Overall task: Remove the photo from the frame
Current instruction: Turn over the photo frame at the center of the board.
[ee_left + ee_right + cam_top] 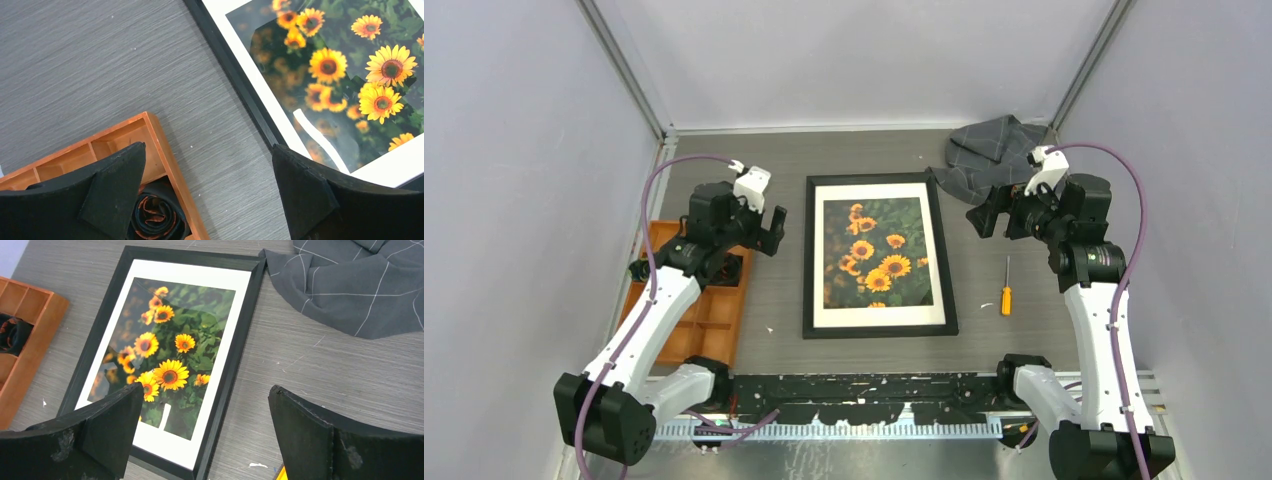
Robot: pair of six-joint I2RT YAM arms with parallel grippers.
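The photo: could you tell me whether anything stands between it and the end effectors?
Nothing loose, but the photo lies face up in the frame under a reflective pane, shielding it from the left end effector and right end effector.

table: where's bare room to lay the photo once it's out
Bare strip between tray and frame; a narrower one between frame and screwdriver. More far left, beyond the tray. Crowded far right, where the cloth meets the frame's corner.

No text, label, brand, number or sign can be read in any view. The photo in the frame bears only sunflowers. The orange screwdriver may carry a marking, but it is too small to tell.
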